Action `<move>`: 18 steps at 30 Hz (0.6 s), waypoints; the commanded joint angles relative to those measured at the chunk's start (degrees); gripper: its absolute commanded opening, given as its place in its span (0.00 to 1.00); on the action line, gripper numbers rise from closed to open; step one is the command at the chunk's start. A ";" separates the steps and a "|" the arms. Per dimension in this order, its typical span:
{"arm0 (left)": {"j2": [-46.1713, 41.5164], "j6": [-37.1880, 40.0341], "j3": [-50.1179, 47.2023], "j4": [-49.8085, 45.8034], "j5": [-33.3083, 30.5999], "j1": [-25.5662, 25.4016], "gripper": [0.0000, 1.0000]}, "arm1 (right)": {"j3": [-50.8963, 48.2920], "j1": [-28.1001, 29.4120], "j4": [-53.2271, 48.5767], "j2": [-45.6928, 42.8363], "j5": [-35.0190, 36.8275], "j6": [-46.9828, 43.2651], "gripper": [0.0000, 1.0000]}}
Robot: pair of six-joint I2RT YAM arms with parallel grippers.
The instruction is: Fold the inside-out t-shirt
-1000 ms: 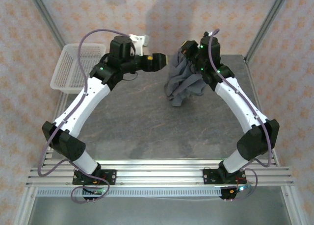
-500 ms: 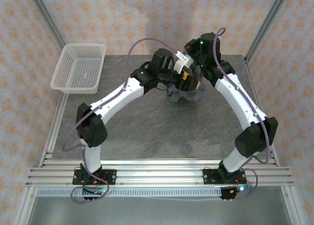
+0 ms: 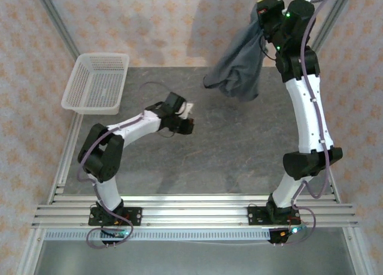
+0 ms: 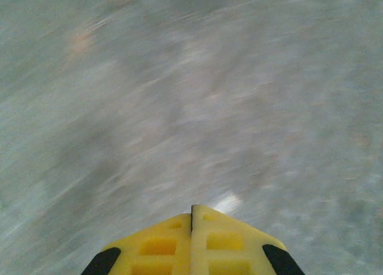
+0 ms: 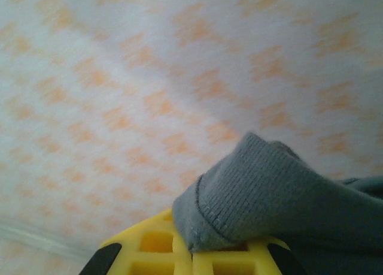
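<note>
Right tool (image 3: 262, 18), at 1 o'clock above the counter (image 3: 239, 149), pinches a ribbed hem of the inside-out t-shirt (image 3: 238, 65). The garment hangs from it, long axis vertical. Left tool (image 4: 191, 227), pressed together and empty, is low over the counter. The garment lies at 1 o'clock from it, well apart.

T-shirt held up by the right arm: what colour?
The t-shirt is dark slate grey, clearest in the right wrist view.

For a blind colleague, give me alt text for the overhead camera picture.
The right pincer holds a grey t-shirt dangling high above the table. The left pincer sits low; a white basket stands back left.
</note>
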 commanded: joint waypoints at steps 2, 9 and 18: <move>-9.40 -6.29 0.18 10.53 0.54 2.13 0.31 | 1.06 1.24 2.59 3.75 -23.39 -5.66 0.00; -9.39 -9.38 10.21 5.54 -1.51 4.96 0.51 | -26.08 12.17 -23.52 -2.61 -31.14 -33.41 0.00; -7.67 -10.78 9.58 3.78 0.24 7.25 0.53 | -66.11 16.41 -15.59 -27.19 -24.74 -30.93 0.32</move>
